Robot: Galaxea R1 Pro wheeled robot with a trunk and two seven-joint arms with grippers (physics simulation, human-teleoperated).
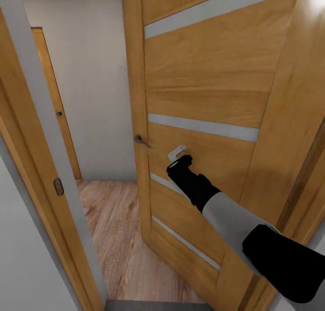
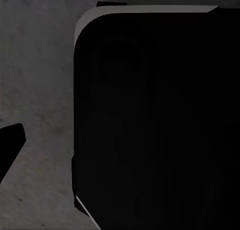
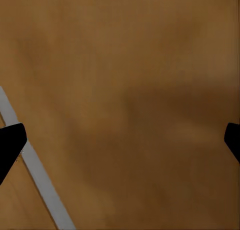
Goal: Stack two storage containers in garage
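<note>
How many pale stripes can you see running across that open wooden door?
4 on the open door: one near the top, one just above handle height, one behind the right gripper, one lowest. The arm hides part of one.

A honey-brown wooden door (image 1: 203, 90) crossed by pale grey stripes (image 1: 203, 127), with a dark grey handle (image 1: 142, 141). Light brown wood-plank floor (image 1: 117, 229). Plain pale grey wall (image 1: 90, 76). The right arm (image 1: 234, 216) is black and light grey. Mottled dark grey concrete floor (image 2: 35, 80).
</note>
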